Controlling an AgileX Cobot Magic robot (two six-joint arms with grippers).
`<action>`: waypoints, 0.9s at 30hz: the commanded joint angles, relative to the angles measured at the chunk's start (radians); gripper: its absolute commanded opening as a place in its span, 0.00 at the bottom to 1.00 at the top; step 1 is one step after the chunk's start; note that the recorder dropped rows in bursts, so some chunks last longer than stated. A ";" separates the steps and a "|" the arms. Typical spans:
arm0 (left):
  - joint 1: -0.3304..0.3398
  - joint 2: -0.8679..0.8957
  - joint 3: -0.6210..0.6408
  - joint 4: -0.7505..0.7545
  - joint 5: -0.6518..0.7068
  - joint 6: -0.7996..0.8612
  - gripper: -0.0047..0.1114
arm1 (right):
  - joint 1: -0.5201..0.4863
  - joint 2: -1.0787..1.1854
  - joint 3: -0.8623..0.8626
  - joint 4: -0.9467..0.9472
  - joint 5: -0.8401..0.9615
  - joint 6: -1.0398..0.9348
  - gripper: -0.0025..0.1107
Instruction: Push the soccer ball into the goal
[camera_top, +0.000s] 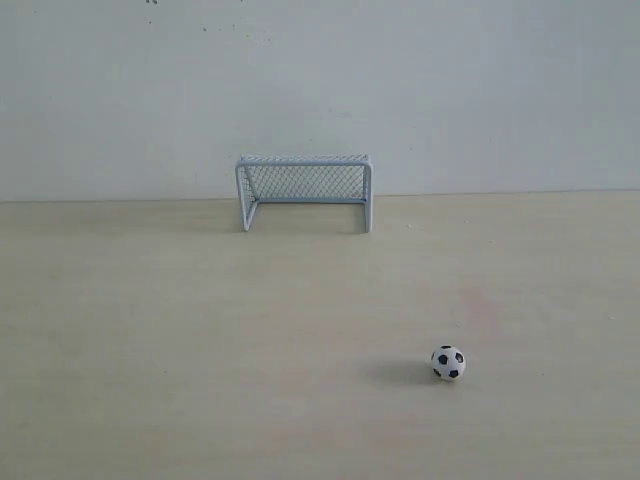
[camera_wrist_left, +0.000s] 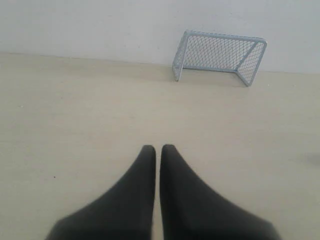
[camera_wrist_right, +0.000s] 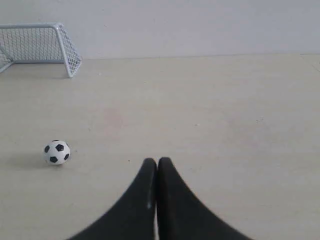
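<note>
Lying with the goal (camera_top: 305, 182) at its eleven o'clock, the soccer ball (camera_top: 448, 362) sits nearer the right gripper (camera_wrist_right: 156, 161) than the left gripper (camera_wrist_left: 158, 148); both have jaws together.

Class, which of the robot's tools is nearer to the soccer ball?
Right. The right tool has the soccer ball close by; the left tool's view shows the goal but no ball.

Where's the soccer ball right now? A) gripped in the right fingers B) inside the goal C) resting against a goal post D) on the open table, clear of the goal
D: the soccer ball sits on the bare table, well short of the goal, and the right gripper is shut, apart from the ball.
</note>
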 joint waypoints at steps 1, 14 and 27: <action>0.003 -0.003 0.003 0.003 -0.002 0.007 0.08 | -0.001 -0.005 0.000 -0.012 -0.037 0.000 0.02; 0.003 -0.003 0.003 0.003 -0.002 0.007 0.08 | -0.001 -0.005 0.000 -0.004 -0.577 0.000 0.02; 0.003 -0.003 0.003 0.003 -0.002 0.007 0.08 | -0.001 0.363 -0.507 0.100 -0.211 -0.290 0.02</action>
